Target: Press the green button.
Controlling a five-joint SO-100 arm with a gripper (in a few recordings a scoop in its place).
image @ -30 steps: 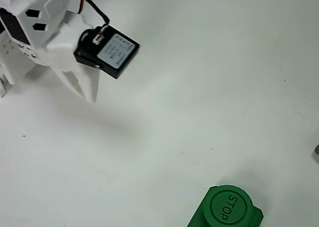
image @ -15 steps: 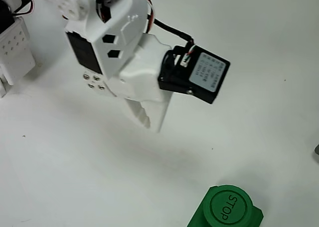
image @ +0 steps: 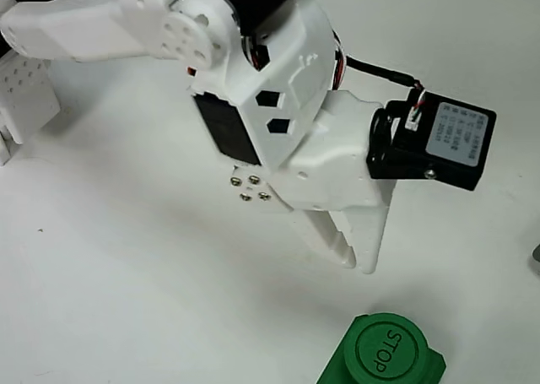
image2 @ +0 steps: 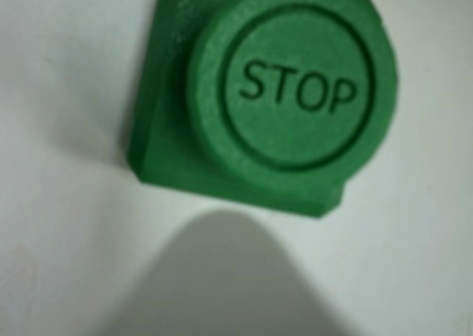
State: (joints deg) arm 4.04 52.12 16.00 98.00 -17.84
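The button (image: 387,350) sat at the bottom edge of the overhead view, right of centre, on its blocky base (image: 337,369), STOP face up and untouched. And the pincer (image: 356,262) had swept a long way in one second, from the far top-left corner down to just above-left of the button, tips pointing at it and pressed together. In the wrist view the button (image2: 295,85) loomed large, with a blurred fingertip below it. That looked like an approach nearly done; the press itself was yet to come. The worktop (image: 126,300) was plain white, matte, bare around the button.
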